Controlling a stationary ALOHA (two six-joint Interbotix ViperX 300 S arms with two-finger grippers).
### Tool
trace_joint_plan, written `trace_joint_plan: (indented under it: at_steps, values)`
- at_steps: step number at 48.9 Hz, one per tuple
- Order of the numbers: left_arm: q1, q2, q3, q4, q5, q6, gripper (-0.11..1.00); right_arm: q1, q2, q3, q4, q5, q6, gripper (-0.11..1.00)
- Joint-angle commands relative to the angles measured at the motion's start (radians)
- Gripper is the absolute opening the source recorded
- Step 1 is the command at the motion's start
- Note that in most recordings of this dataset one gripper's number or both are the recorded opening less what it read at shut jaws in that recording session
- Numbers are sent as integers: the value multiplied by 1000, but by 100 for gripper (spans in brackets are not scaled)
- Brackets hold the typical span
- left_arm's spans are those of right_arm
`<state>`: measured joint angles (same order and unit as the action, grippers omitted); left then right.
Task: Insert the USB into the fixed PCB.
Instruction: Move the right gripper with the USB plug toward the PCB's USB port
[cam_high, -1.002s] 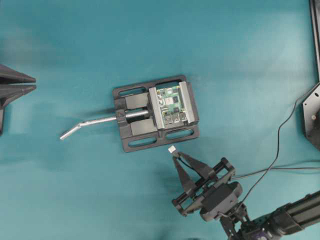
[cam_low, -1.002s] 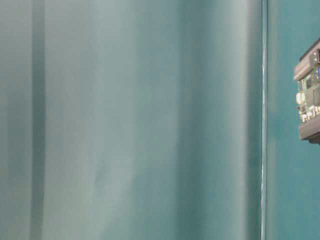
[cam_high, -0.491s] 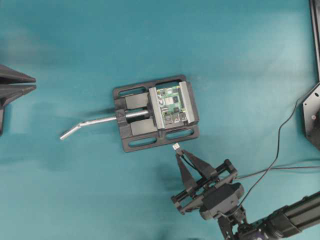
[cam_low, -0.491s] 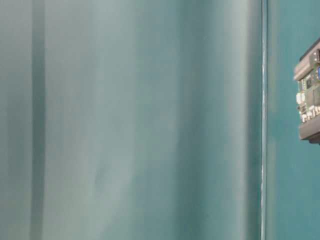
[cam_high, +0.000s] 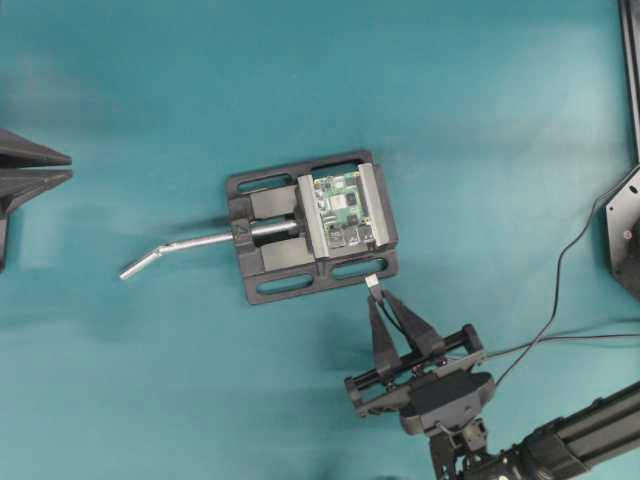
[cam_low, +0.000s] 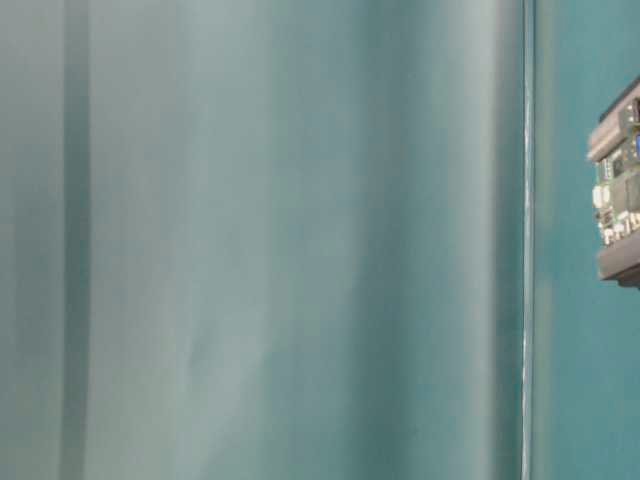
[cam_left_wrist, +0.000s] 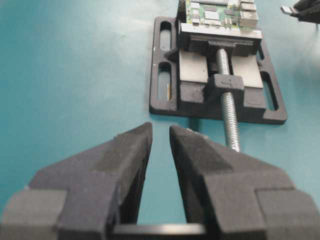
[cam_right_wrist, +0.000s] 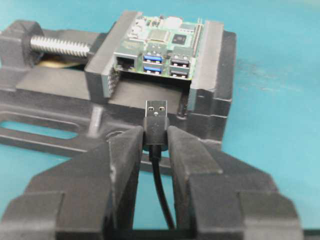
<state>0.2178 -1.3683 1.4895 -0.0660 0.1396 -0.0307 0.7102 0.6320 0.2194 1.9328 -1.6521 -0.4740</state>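
While the right gripper (cam_right_wrist: 156, 142) pinches the USB (cam_right_wrist: 156, 120) just before the fixed PCB (cam_right_wrist: 159, 47), black vise (cam_high: 270, 270) on teal tabletop (cam_high: 150, 380); left gripper (cam_left_wrist: 160, 142) fingers parted, holding nothing

Even, soft light with faint shadows throughout; the table-level view is mostly blurred, perhaps defocused.

Surface (cam_high: 480, 110): uniform teal, matte, covers the whole overhead view. Faint scuffs and paler patches near its upper left corner. Lighting soft and even; shadows weak. Table-level view: mostly a blurred, pale grey-teal backdrop (cam_low: 260, 240) with vertical streaks, and one thin bright vertical line toward the right.
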Motion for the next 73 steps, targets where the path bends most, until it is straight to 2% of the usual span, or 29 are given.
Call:
trace_joint_plan:
  at_steps: [1, 26, 53, 73]
  values:
    - [3, 8, -28, 3, -6, -3, 28, -6, -11, -28, -2, -20, 2, 21]
    - [3, 8, -26, 3, -6, -3, 28, -17, 17, -71, 55, -69, 2, 21]
    - [5, 8, -28, 3, -6, -3, 28, -23, 17, -72, 51, -80, 6, 21]
    - [3, 6, -28, 3, -6, -3, 28, -49, 17, -81, 25, -83, 6, 21]
